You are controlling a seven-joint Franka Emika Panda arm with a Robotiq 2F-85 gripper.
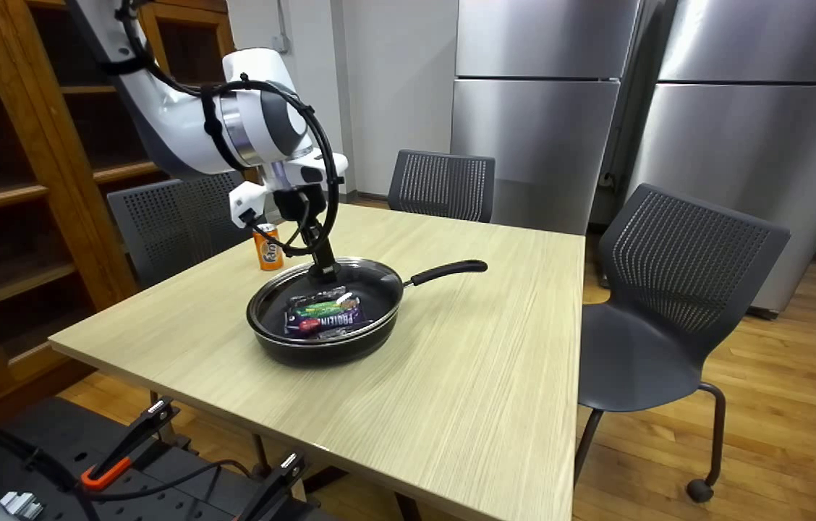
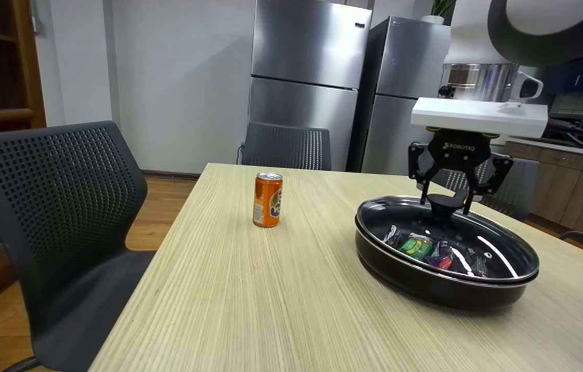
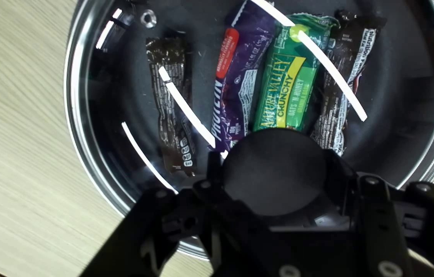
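Two steel refrigerators (image 1: pixel 534 152) stand at the back of the room, and a wooden cabinet (image 1: pixel 43 145) rises off to the side in an exterior view. Nearer to me is the pale table (image 1: pixel 480 362) I work over, with dark chairs (image 1: pixel 683 275) around it, their backs perforated. On the tabletop sits a black frying pan (image 1: pixel 328 351), its long handle (image 1: pixel 451 270) sticking out to one side. A round glass lid (image 3: pixel 398 115) with a shiny metal rim lies over the pan (strips of reflected light cross the glass and cover parts of what is under it). My gripper (image 2: pixel 445 207) points down at the lid, its two black fingers (image 2: pixel 469 201) standing apart. An orange can (image 2: pixel 267 200) is upright on the table, apart from the pan.

Through the glass I see four wrapped bars side by side in the pan: from left to right in my wrist view, a dark brown bar (image 3: pixel 171 115), a purple bar (image 3: pixel 240 69), a green bar (image 3: pixel 292 88) and another brown bar (image 3: pixel 330 111). Between my fingertips is the lid's round black knob (image 3: pixel 274 173), with a finger at each side, very close to it or touching; I cannot tell whether I have hold of it.
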